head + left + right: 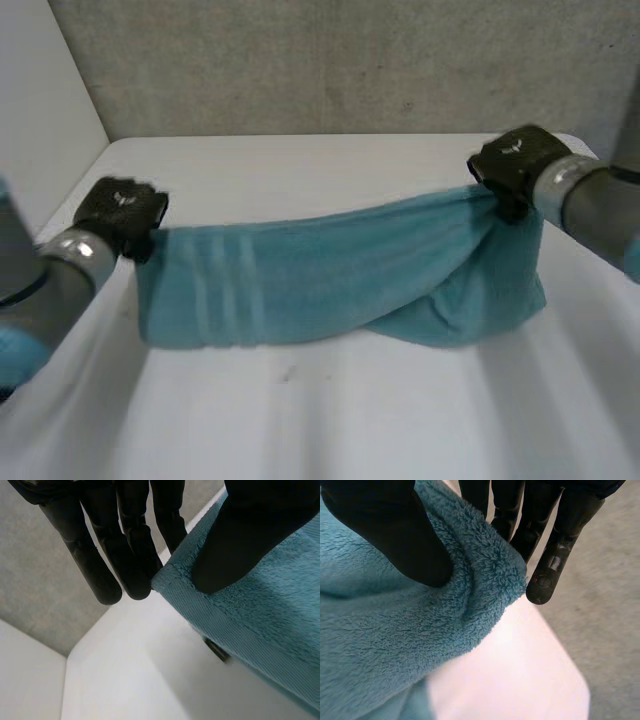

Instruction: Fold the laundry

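A teal towel (320, 275) with pale stripes near its left end hangs stretched between my two hands above the white table (330, 420). My left hand (120, 212) pinches the towel's left corner (172, 577) between thumb (240, 540) and fingers (125, 555). My right hand (515, 160) pinches the right corner (505, 570) the same way, thumb (395, 535) on top and fingers (550, 555) behind. The towel (395, 640) sags in the middle, and its right part bunches in a fold that hangs above the table.
A grey wall (350, 60) closes the far side of the table. A white side panel (40, 110) stands at the left. The table's right corner (570, 680) lies under my right hand.
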You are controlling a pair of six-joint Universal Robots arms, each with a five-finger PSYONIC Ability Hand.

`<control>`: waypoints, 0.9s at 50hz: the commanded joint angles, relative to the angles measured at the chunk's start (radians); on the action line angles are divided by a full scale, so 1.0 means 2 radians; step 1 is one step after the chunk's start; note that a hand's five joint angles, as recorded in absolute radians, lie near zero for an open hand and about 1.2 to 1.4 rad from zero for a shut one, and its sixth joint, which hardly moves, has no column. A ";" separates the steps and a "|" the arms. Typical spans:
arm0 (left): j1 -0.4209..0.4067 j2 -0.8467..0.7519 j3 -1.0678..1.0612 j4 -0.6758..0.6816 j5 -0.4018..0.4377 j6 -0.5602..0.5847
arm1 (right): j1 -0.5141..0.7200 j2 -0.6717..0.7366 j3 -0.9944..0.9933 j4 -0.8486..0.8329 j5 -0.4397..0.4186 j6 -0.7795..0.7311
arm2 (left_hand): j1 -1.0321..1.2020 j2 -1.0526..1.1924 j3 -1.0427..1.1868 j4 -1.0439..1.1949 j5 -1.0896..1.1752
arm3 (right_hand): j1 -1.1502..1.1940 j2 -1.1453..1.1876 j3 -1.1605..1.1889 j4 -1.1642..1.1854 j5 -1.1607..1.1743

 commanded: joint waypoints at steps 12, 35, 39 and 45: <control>-0.033 -0.017 0.289 0.225 -0.099 -0.013 | 0.046 -0.064 -0.066 -0.278 0.056 0.021 | 0.136 0.099 0.103 0.102 0.128 | 0.223 0.111 0.100 0.102 0.123; 0.016 -0.005 -0.087 0.226 -0.053 -0.046 | 0.072 -0.035 0.270 -0.173 0.026 0.041 | 0.136 0.099 0.103 0.102 0.128 | 0.215 0.103 0.092 0.094 0.115; 0.022 0.001 -0.097 0.224 -0.053 -0.046 | 0.073 -0.070 0.270 -0.134 0.022 0.066 | 0.136 0.099 0.103 0.102 0.128 | 0.105 -0.007 -0.018 -0.016 0.005; 0.021 0.016 -0.119 0.221 -0.052 -0.046 | 0.067 -0.096 0.258 -0.064 0.002 0.064 | 0.136 0.099 0.103 0.102 0.128 | -0.196 -0.308 -0.319 -0.317 -0.296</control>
